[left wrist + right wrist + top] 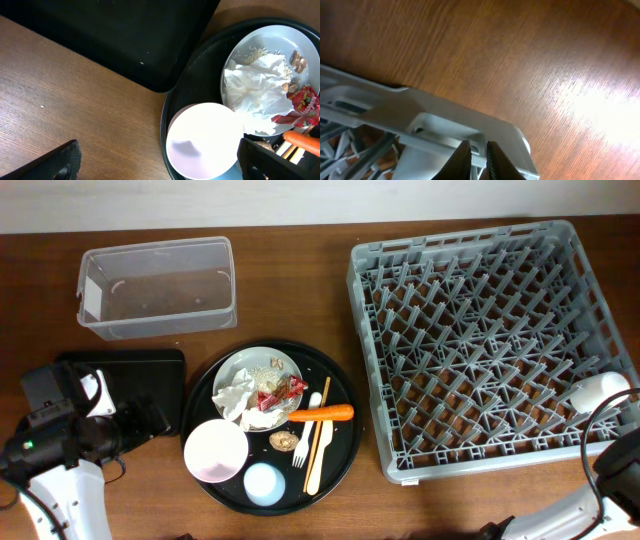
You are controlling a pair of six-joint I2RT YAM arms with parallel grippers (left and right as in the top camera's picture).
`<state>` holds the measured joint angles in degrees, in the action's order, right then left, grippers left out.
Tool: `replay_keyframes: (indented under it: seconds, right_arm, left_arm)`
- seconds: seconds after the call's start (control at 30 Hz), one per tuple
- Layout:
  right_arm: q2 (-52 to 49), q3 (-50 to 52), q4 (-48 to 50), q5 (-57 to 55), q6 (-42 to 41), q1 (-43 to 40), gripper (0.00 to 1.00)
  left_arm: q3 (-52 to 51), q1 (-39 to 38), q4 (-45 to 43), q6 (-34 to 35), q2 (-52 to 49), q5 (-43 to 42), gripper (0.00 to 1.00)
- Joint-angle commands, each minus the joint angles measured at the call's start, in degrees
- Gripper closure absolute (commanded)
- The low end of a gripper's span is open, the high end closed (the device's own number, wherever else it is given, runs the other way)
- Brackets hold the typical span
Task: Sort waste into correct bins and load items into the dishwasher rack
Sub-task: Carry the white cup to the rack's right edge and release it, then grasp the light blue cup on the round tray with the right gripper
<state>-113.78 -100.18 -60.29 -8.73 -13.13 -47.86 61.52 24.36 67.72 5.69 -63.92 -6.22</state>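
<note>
Nearest the overhead lens, the left arm [62, 490] sits at the near edge of the shallow black tray [135, 372], beside the round black tray [342, 448] where the waste lies unsorted: crumpled napkin [233, 398], red wrapper [278, 392] and rice grains [270, 368] on the white plate [240, 363], carrot [322, 414] and brown lump [283, 441] alongside; the clear tub [230, 280] stands behind, the grey dishwasher rack [365, 330] to the right. Left wrist view: the left end effector [161, 161] gapes fully wide, gripping nothing, hanging beside the pink bowl [200, 140], whose rim the napkin appears to touch; lifting the bowl from here could drag the napkin and scatter grains across the tabletop [75, 100]. Right wrist view: the right end effector [479, 161] is pinched almost together, nothing visible between its fingers, just above the rack's corner rim; a low sweep from there might catch that rim and shove the rack
</note>
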Motion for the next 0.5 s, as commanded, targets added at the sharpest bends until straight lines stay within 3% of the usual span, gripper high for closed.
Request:
replay_keyframes:
  seconds: [0.0, 0.37, 0.4, 0.47]
  right_arm:
    - [-1.2, -0.1, 0.6, -2.9, -0.7, -0.3, 0.84]
    - [-2.6, 4.1, -2.3, 5.5, -0.7, -0.2, 0.84]
    - [-1.7, 3.8, -2.3, 5.5, -0.7, -0.2, 0.8]
    - [0.6, 1.1, -3.6, 6.8, -0.7, -0.2, 0.54]
  left_arm:
    - [0.9, 0.2, 0.1, 0.7, 0.1, -0.4, 0.01]
    - [0.9, 0.2, 0.2, 0.7, 0.1, -0.4, 0.01]
    - [0.9, 0.2, 0.2, 0.7, 0.1, -0.4, 0.01]
    - [0.9, 0.2, 0.2, 0.7, 0.1, -0.4, 0.01]
